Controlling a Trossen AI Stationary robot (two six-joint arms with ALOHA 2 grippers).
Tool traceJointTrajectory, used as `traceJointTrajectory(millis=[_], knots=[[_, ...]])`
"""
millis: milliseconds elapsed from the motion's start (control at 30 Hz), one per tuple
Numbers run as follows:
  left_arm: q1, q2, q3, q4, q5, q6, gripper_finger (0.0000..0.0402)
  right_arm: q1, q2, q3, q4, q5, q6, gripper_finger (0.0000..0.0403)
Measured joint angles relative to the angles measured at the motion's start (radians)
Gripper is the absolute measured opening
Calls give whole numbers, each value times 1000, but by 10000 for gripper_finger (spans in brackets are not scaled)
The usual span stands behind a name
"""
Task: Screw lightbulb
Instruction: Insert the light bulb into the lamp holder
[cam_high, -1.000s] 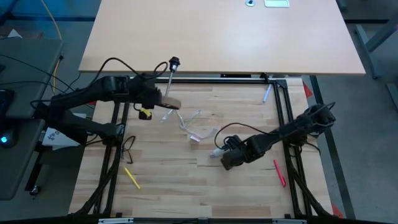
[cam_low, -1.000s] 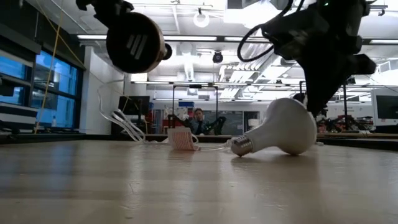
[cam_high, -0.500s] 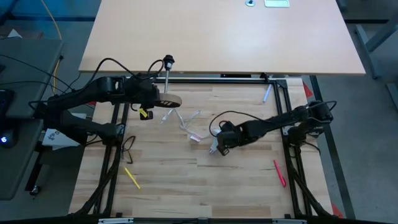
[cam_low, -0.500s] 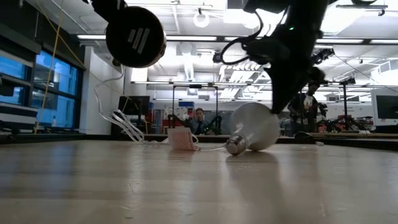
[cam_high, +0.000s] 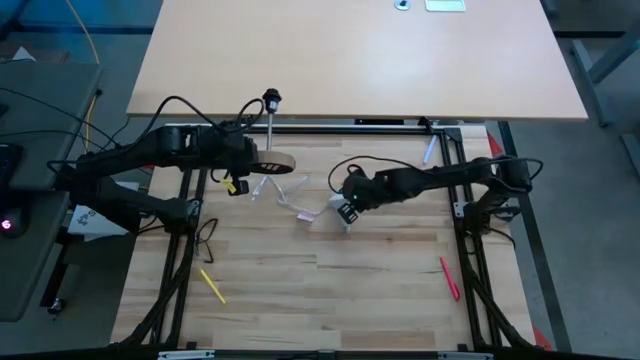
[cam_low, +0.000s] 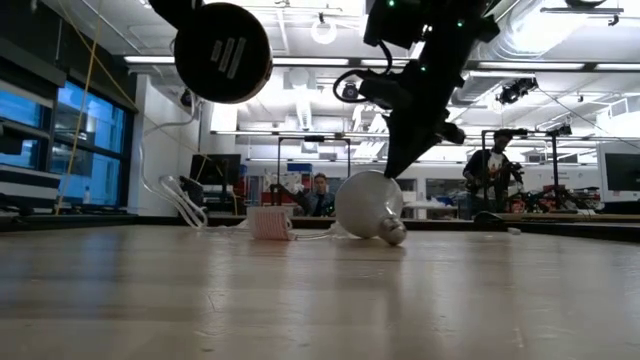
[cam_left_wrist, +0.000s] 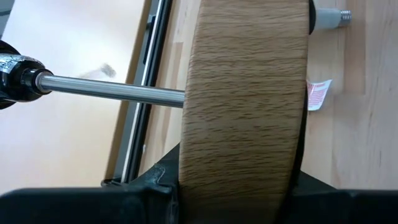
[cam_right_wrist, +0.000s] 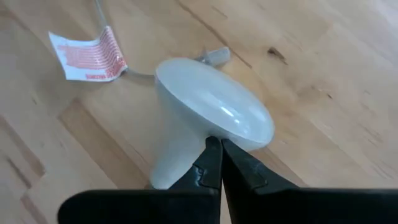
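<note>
The white lightbulb (cam_high: 333, 216) lies on its side on the wooden table, its grey screw base (cam_low: 395, 235) low and toward the near side. It also shows in the right wrist view (cam_right_wrist: 211, 112). My right gripper (cam_high: 349, 206) is shut, with its tips against the bulb's globe. My left gripper (cam_high: 258, 163) is shut on the lamp's round wooden disc (cam_high: 276, 161), held up at the far left. The lamp's thin metal stem (cam_left_wrist: 112, 91) and black socket (cam_high: 269, 99) point toward the far edge. My left gripper pinches the wooden disc across its thickness (cam_left_wrist: 242, 180), one finger on each flat face. The fingers slant steeply down from the table's left. The disc is lifted clear of the table and stands on edge, with the stem about level. My right gripper touches the rounded side of the bulb's globe (cam_right_wrist: 214, 132) with its shut fingertips (cam_right_wrist: 214, 155). It slants down from the table's right. The bulb rests on the table.
The lamp's pale cable (cam_high: 285, 190) trails from the disc across the table to a red-and-white tag (cam_right_wrist: 87, 56) beside the bulb. A yellow marker (cam_high: 212, 285), a red pen (cam_high: 449, 277) and a blue pen (cam_high: 428, 152) lie around. People stand in the room behind (cam_low: 320, 195).
My right gripper has gone toward the table's left and far edges with the bulb at its tips. The bulb has slid and rolled left along the table and turned about, its screw base swinging from the left toward the near right. The lamp's socket has swung slightly left.
</note>
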Motion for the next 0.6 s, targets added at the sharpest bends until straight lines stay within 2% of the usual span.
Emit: traceJointTrajectory(millis=[200,400,600], knots=[[0,-5,0,-2,-13,-6,108,-13,-9,0,-4,-71,-99,0],[1,-5,0,-7,-21,-36,108,-17,-83,0,-66,-84,-190,0],[0,-5,0,-7,-23,-154,108,-137,-118,2,48,-183,-278,0]])
